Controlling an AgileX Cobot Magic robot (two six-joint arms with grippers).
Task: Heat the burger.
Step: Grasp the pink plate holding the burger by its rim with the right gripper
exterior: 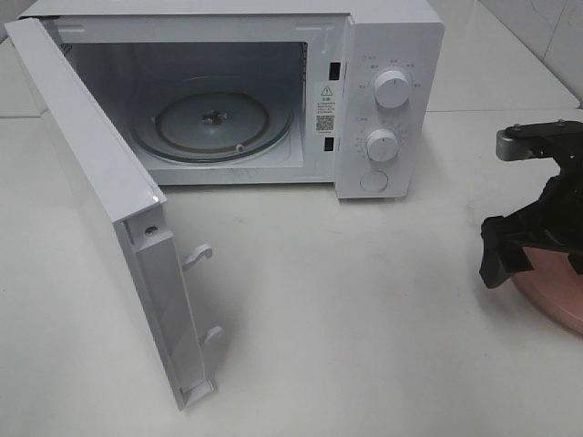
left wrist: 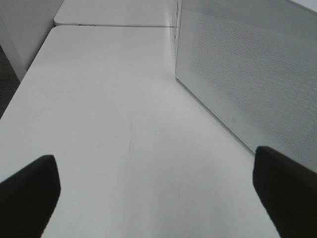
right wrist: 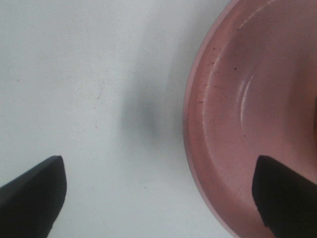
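The burger shows in none of the views, so I cannot tell where it sits. The likeliest place is the unseen part of the pink plate, which runs off the right edge of the high view under the right arm.

The right fingers are spread wide and hold nothing. They hang over the plate's near rim, one finger over the table and the other over the plate's inside. The left fingers are also wide apart and empty, high above the table.

The step looks like taking the plate by its rim. To do it well, lower until one finger slips outside the rim and the other rests inside, then pinch the lip squarely and lift level so nothing slides. The microwave stands open with its turntable bare, so the way in is free. The door juts out far, so approach from the right front and keep clear of its edge.

Hard to make out:
- whether the plate carries anything, as only its bare inner curve shows in the right wrist view;
- how high the right fingers are above the rim;
- the left arm, which the high view does not show.
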